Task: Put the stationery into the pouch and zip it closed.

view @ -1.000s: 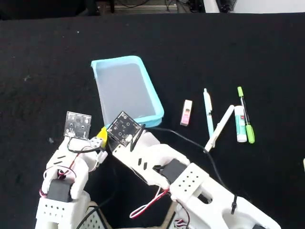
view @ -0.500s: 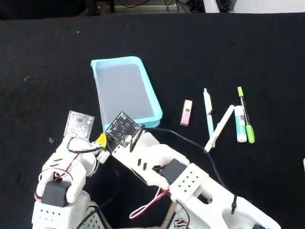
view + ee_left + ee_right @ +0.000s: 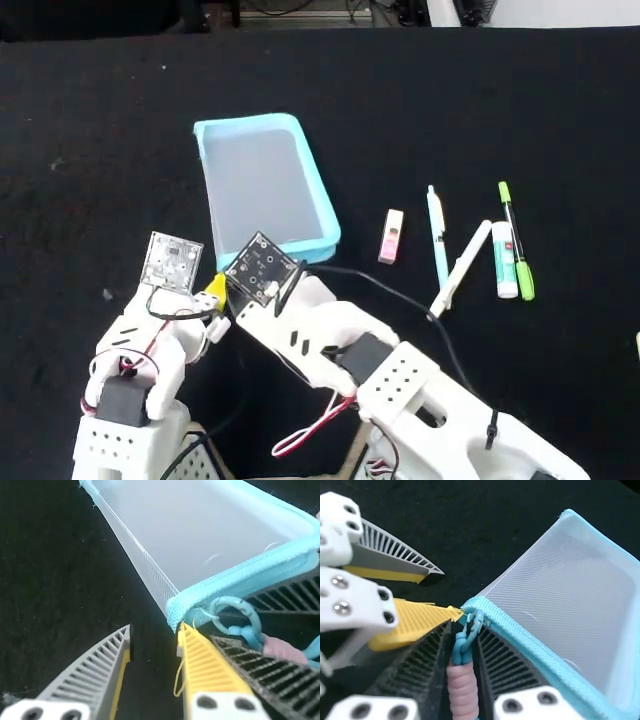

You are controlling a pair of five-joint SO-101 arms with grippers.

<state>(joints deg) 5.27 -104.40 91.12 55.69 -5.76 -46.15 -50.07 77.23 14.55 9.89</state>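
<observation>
Both arms lean in at the near corner of the pouch (image 3: pixel 262 180). Right gripper (image 3: pixel 464 632) clamped on the pink zipper pull (image 3: pixel 462 687). Left gripper (image 3: pixel 154 627) spread apart, yellow finger (image 3: pixel 200 665) touching that corner. Eraser (image 3: pixel 391 236), pens (image 3: pixel 437 236) and glue stick (image 3: pixel 504 259) lie on the table (image 3: pixel 480 100), right of the pouch.

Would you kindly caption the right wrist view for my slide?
Right gripper shut on the zipper pull of the pouch, left gripper open alongside.
</observation>
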